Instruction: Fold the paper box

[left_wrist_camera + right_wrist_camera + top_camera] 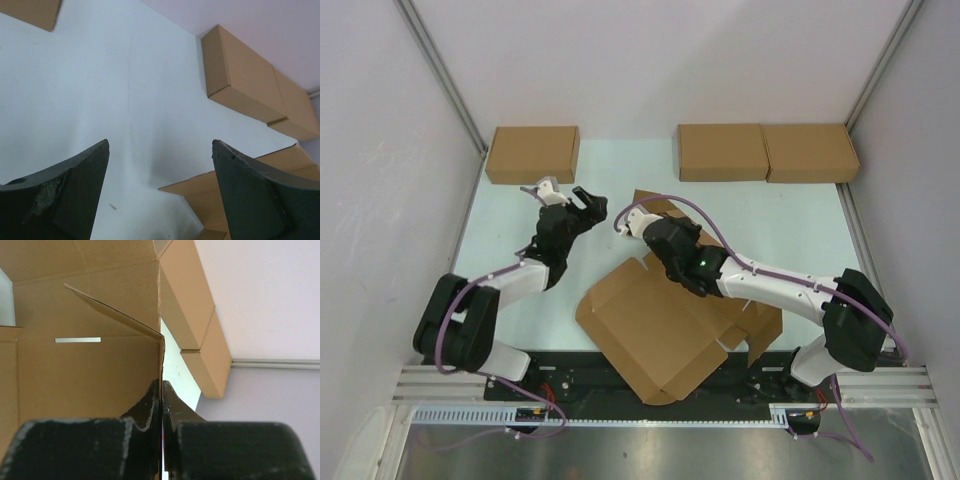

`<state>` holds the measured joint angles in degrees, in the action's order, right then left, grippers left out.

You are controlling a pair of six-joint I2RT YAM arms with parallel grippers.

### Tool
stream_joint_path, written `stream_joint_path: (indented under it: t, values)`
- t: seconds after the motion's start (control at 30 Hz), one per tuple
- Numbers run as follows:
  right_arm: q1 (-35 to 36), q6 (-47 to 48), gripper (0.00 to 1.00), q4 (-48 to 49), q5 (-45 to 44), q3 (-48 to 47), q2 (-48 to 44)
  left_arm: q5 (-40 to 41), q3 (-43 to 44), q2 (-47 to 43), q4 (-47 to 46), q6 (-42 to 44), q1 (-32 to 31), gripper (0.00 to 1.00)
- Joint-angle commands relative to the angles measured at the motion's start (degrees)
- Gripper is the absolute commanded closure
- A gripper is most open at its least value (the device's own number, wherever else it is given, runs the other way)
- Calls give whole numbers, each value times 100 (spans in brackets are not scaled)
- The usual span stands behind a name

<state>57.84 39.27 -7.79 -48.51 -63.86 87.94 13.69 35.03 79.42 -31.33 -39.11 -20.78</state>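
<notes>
The paper box (655, 330), a plain brown corrugated-cardboard die-cut sheet with flaps, lies mostly flat on the near middle of the pale blue-green table (520, 225), turned at an angle, its near corner reaching the black rail by the arm bases. At its far edge one flap stands upright. The right gripper (638, 222) has its two black fingers pressed together on the top edge of that flap; in the right wrist view the thin cardboard edge runs straight down into the seam between the fingers (150, 402), and a narrow slit (77, 340) shows in the panel beside it.

The left gripper (586, 200) hangs just left of the raised flap, jaws spread wide and holding nothing, with bare table beneath it.

Along the far edge sit three closed, compact brown cardboard boxes: one at far left (532, 153), two touching side by side at far right (722, 151).
</notes>
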Motion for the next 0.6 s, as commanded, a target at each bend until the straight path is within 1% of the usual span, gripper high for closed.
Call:
stream_joint_path:
  t: [0.0,0.07,0.1,0.13,0.17,0.2,0.37,0.4,0.5,0.57]
  values:
    - [-63,-59,100,50,421,-22,-295,-2129,172,600,-2239,-272,398,13]
    - [-72,-129,100,-12,509,-22,-321,-2449,-117,654,-2875,-72,443,12]
    - [-89,-165,100,-73,596,-22,-339,-2694,-214,671,-3418,34,443,12]
    - [-89,-200,100,-82,641,-22,-356,-2810,-302,706,-3615,131,443,11]
    - [-89,-261,100,-100,676,-22,-357,-2941,-434,750,-3826,419,443,11]
    - [-89,-288,100,-135,737,-22,-357,-3247,-470,794,-4150,535,443,12]
    - [-115,-376,100,-196,869,-13,-357,-4032,-479,1250,-4592,782,452,14]
    - [-115,-376,100,-214,870,-13,-357,-4076,-497,1304,-4645,826,452,14]
    - [-115,-385,100,-223,896,-22,-400,-3997,-523,1392,-4426,1063,452,16]
    - [-124,-385,100,-214,913,-22,-400,-3997,-628,1462,-4504,1081,452,17]
